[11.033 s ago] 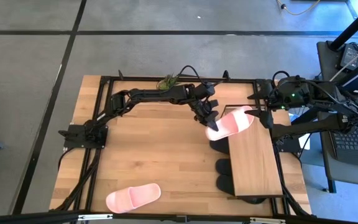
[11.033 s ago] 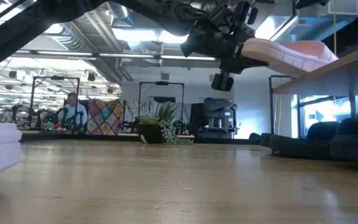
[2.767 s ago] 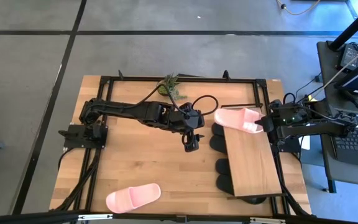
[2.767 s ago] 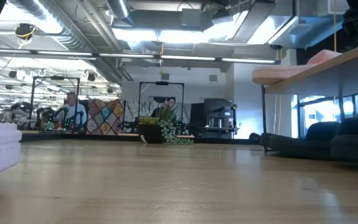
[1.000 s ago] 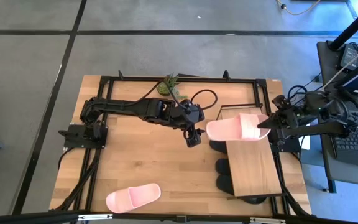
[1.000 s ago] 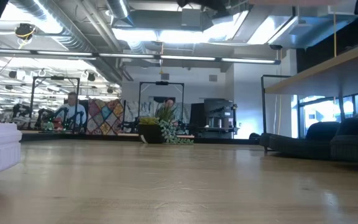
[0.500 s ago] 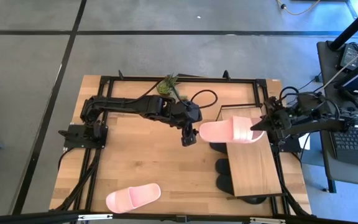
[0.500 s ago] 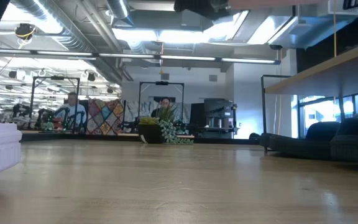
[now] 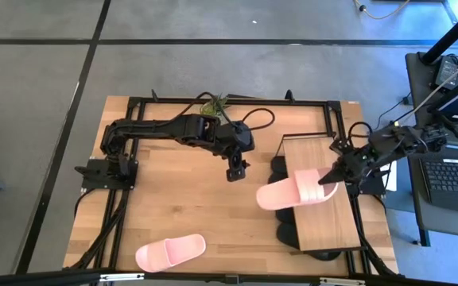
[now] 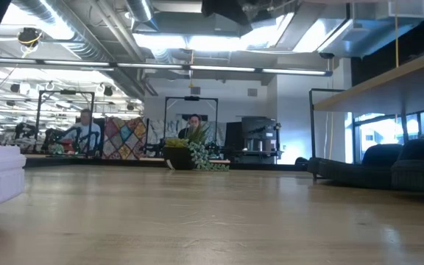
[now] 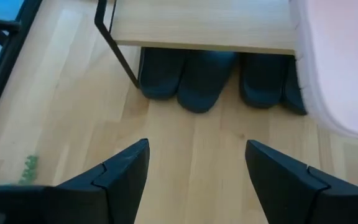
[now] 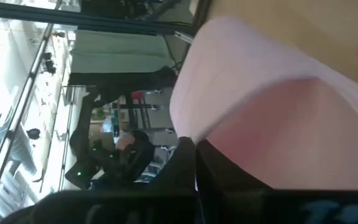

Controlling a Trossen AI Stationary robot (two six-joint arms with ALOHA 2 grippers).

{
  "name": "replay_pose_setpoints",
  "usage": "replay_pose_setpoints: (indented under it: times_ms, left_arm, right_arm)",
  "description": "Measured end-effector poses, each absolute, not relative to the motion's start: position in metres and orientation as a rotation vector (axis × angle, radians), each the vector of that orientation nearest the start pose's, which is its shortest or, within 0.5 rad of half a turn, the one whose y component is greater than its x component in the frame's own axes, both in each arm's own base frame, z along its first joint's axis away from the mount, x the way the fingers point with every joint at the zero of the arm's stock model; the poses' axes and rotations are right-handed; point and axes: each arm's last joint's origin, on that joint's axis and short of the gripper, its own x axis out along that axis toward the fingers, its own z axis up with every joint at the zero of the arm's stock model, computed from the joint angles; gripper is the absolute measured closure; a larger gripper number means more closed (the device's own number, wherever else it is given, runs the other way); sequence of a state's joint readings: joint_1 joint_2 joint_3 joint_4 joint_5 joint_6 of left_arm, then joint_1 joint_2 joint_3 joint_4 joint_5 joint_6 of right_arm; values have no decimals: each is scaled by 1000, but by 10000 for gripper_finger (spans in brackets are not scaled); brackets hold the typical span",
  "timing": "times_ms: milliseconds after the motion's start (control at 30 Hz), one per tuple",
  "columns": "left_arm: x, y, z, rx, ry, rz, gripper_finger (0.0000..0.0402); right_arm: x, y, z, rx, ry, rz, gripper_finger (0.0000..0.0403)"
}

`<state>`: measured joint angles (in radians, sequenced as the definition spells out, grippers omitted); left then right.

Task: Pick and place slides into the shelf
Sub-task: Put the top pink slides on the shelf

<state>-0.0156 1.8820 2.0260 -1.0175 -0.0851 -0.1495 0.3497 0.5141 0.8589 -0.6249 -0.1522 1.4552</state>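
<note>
Now the right gripper, clenched on a pink slide, carries it over the shelf; next, set it down; left gripper waits released.

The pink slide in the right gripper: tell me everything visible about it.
The pink slide is light pink and matte, open-toed with one wide strap. The right gripper is shut on its end nearest that arm. It lies across the shelf top's edge, half overhanging toward the table's middle; contact with the board is unclear.

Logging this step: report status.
Right end effector shut on pink slide, over shelf edge. Left end effector open, empty. Second pink slide on table.
</note>
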Motion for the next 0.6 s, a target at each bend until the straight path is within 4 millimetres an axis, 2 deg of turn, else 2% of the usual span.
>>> replay_pose_setpoints:
  times_ms: [133,333,600]
  left_arm:
    - [396,-3,375,-95,877,127,144]
    - [393,-3,372,-92,917,129,144]
    - [393,-3,372,-81,918,124,144]
  right_arm:
    - [87,43,346,1395,634,184,403]
    - [93,60,367,1410,699,187,403]
    - [106,103,387,1335,762,129,403]
